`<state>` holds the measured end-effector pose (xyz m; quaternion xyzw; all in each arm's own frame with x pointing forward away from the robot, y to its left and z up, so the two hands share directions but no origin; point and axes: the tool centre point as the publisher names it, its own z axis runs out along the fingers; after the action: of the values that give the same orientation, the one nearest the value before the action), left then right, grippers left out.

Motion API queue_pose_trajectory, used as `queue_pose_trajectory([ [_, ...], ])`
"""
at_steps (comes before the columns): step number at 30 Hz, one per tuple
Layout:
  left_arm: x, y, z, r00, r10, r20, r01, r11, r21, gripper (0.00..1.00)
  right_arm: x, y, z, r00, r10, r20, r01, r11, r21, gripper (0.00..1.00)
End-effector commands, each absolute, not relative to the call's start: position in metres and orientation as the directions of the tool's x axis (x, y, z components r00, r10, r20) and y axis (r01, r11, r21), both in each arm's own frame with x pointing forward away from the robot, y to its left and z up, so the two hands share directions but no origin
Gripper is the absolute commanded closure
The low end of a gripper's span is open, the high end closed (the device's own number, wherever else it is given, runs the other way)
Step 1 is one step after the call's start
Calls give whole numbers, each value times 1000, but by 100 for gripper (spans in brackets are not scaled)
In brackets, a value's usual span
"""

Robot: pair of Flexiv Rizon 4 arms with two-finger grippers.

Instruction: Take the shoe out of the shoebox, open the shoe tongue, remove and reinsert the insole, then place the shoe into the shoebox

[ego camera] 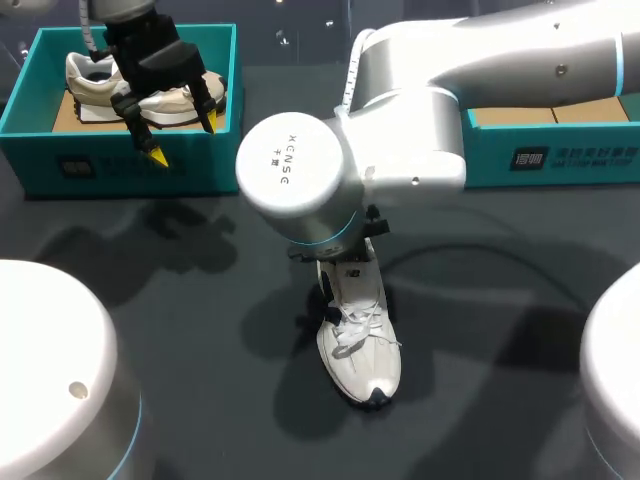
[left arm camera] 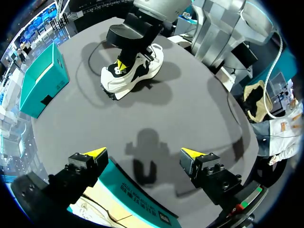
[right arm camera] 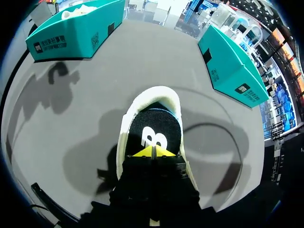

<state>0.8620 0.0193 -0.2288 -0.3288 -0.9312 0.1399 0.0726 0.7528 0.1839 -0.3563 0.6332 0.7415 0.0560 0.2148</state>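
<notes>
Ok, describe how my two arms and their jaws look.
The right arm is glossy white and silver, built of thick rounded links; its round end cap bears dark print, with a pale blue ring at the joint. A pale cable runs along it. The left arm ends in a black, blocky head. Both pairs of jaws are black with bright yellow wedge tips.

- In the head view the right arm point(ego camera: 330, 170) covers the heel of the shoe point(ego camera: 362, 345).
- In its wrist view the right gripper point(right arm camera: 153, 152) hides the shoe's front. Whether its closed tips pinch anything cannot be told.
- The left gripper point(ego camera: 184, 138) covers part of the boxed shoe point(ego camera: 85, 75).
- The right box point(ego camera: 560, 155) is cut off by arm and edge.
</notes>
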Motion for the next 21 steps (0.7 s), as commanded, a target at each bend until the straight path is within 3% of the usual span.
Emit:
queue_pose_trajectory([
  [1,862,20,-228,-773,633,44,593,745,-306,0,755,191,-373,-99,963,-251,919,185,348,100],
  [11,862,20,-228,-773,633,44,593,745,-306,0,740,188,-344,-45,922,-384,908,198,369,100],
  [21,862,20,-228,-773,633,44,593,745,-306,0,751,163,-363,-40,896,-443,935,190,301,100],
])
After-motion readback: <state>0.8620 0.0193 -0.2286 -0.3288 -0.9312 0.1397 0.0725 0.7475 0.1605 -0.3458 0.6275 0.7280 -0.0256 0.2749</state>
